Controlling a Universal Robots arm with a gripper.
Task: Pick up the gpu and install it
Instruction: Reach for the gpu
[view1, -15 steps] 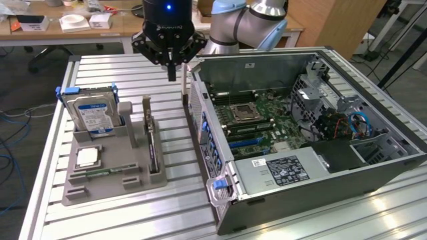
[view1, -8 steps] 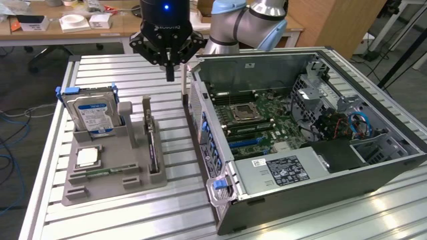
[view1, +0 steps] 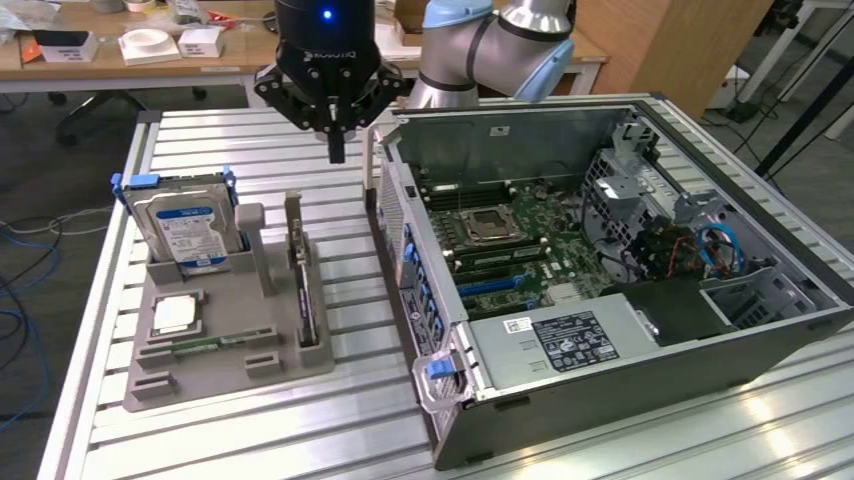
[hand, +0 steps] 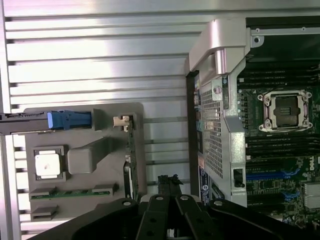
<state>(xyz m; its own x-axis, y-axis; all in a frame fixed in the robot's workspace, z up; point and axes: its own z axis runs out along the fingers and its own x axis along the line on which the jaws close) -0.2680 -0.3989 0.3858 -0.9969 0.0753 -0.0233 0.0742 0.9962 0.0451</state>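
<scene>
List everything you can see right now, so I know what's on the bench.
gpu: one, dark, standing edge-on in the holder's slot nearest the case.
hard drive: one, blue-white label, upright at the holder's far end.
processor: one, silver, lying in the holder.
memory stick: one, green, lying in the holder.
holder: one, grey, the exterior view's left.
computer case: one, dark grey, open, the exterior view's right.
table: one, silver slats.
arm: one, silver and blue, behind the case.
end effector: one, black, shut, hanging over the table between holder and case.
</scene>
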